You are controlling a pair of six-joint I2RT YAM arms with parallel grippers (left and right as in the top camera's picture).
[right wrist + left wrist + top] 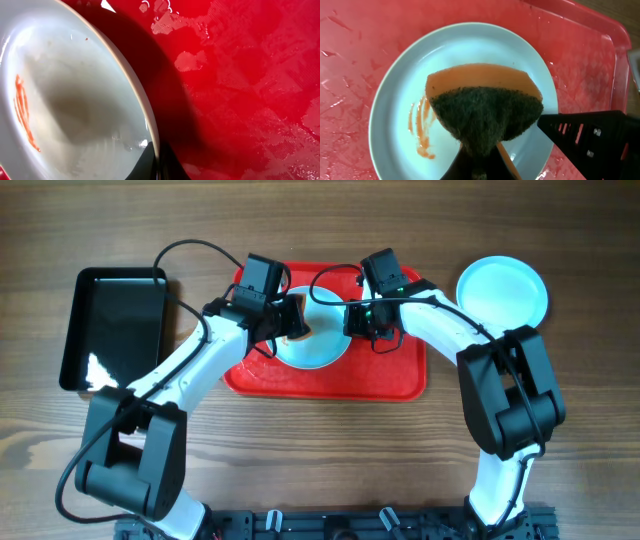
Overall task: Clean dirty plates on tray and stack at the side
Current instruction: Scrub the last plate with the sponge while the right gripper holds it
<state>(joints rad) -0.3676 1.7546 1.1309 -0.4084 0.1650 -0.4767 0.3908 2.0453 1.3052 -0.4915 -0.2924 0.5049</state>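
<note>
So you've got the wooden table point(320, 470) with both arms reaching in toward the middle. The red tray point(400, 375) sits dead centre at the far side and a smaller black tray point(75, 330) is parked well off to its left. One pale-blue dirty plate point(318, 358) lies flat on the red tray, left of its middle. A clean plate point(503, 290) of the same kind sits on the bare table just past the tray's right end, and it looks spotless from above. Over the dirty plate there's a sponge point(485, 107), orange foam with a dark scrubby face turned up toward the wrist camera. The left gripper point(480, 160) has it pinched tight at the bottom edge, jaws closed right down on it. The right gripper point(157, 165) comes in from the other side, and its fingers are clamped narrow on that plate's rim, one above and one below, with the wet tray next to it. Smallest bit: a streaky orange-brown smear point(420, 130) on the plate's left side, uncovered, just beside the sponge.
</note>
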